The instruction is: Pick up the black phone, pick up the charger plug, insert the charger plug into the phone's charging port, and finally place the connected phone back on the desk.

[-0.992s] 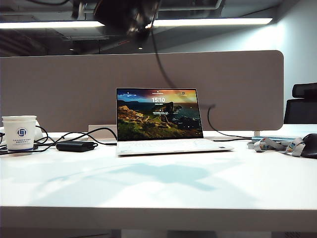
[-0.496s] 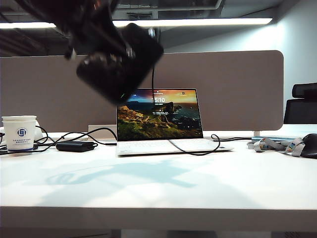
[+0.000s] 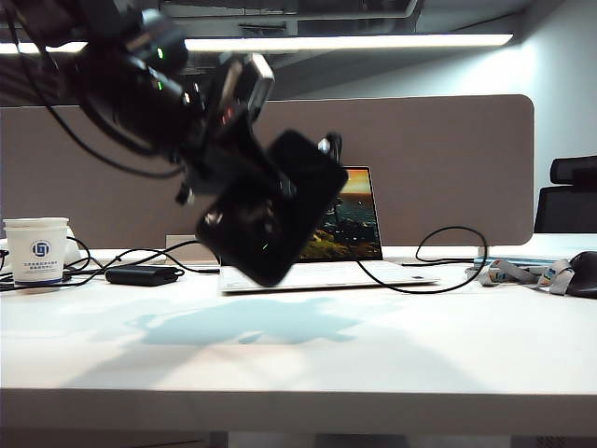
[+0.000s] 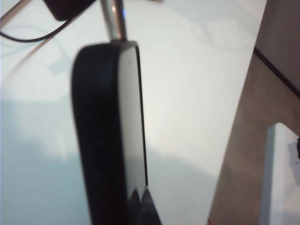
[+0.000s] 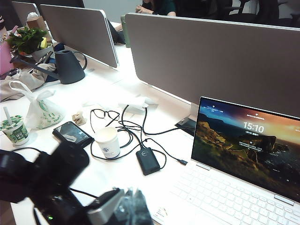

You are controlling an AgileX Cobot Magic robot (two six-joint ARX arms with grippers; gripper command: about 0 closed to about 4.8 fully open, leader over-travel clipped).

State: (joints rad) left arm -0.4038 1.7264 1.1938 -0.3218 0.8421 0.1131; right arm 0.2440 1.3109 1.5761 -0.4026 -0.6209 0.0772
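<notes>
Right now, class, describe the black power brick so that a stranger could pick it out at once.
Start from the open laptop at the back of the white desk. To its left, before the paper cup, lies the power brick. It is a flat, black oblong with cables running from it; the cup is white and upright.

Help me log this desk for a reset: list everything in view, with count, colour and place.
black phone: one, black, in the air in front of the laptop
laptop: one, white, open, mid-desk
paper cup: one, white, left end of the desk
power brick: one, black, just right of the cup
cables: several, black, one looping right of the laptop, others tangled left of it
lanyard: one, grey, right end of the desk
mouse: one, black, far right edge
desk: one, white
left gripper: shut on the black phone
right gripper: shut, empty
</notes>
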